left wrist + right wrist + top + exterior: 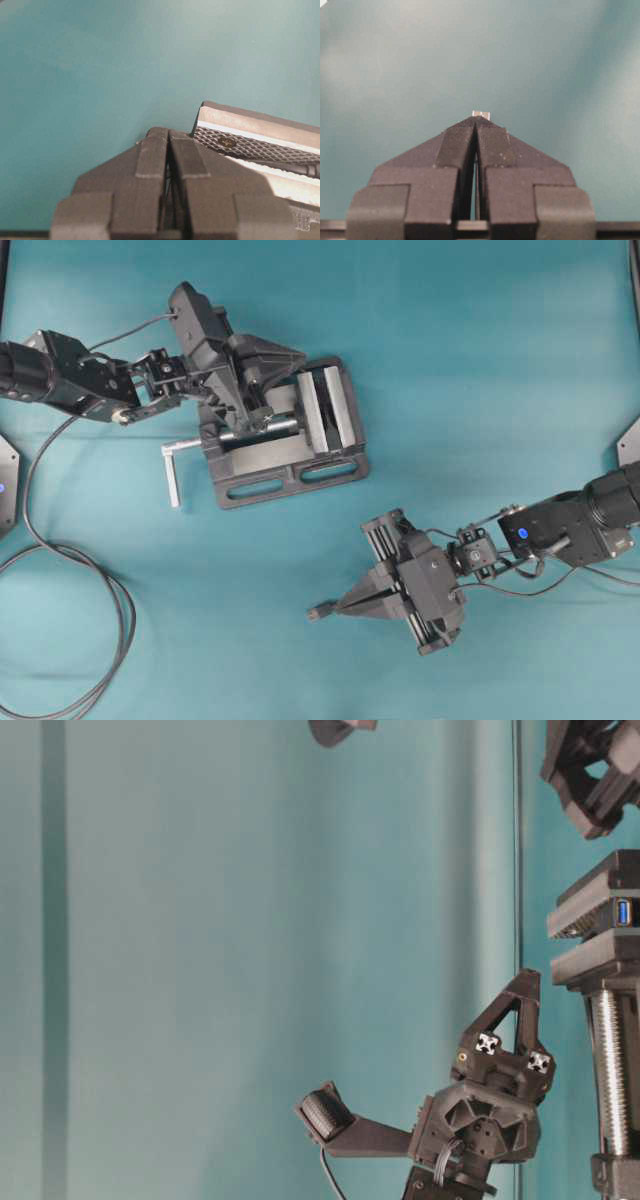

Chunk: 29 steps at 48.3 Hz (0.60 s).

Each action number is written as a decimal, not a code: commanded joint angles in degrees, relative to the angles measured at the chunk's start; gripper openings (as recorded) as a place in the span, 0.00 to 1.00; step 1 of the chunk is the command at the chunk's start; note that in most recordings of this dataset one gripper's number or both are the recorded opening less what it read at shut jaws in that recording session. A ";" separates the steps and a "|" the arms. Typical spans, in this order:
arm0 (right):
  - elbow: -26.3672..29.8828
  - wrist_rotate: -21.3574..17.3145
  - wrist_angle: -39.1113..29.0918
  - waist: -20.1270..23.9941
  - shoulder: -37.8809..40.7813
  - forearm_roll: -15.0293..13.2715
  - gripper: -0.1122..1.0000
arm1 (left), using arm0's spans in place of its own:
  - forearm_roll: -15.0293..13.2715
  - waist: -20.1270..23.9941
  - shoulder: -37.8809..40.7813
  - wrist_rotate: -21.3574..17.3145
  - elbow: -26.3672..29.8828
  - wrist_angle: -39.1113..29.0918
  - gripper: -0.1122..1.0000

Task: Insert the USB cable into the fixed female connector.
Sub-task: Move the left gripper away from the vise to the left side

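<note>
1. My right gripper: the jaws are clamped together on the USB cable. Only the small metal end of its plug pokes out past the tips. A thin dark line runs down the slit between the jaws.
2. Overhead view: my right arm comes in from the right edge. My right gripper points left, low over the bare teal table. The plug sticks out left of the tips, well apart from the vise.
3. My left gripper: the jaws are pressed together. There is a thin dark line in the slit, and I cannot tell if anything is held.
4. Just right of my left tips is the vise's knurled clamp face. A black cable lies along it.
5. Overhead view: my left arm comes in from the left edge. My left gripper points right, over the top end of the vise. Its silver crank handle sticks out on the left.
6. Table-level view: the fixed female connector, with a blue insert, sits pinched between the vise's clamp faces.
7. Farthest out, the long black cable lies looped on the table at the lower left.
</note>
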<state>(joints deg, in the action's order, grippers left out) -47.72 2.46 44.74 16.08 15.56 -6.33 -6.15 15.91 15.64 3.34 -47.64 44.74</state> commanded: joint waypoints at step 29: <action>0.88 -5.19 4.04 1.41 -0.88 0.62 0.10 | 1.58 -9.05 -14.33 -1.05 -3.25 -9.93 0.19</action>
<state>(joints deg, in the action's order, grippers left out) -47.55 -2.64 48.34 17.23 15.56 -5.98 -4.83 8.70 5.63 3.25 -50.45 35.77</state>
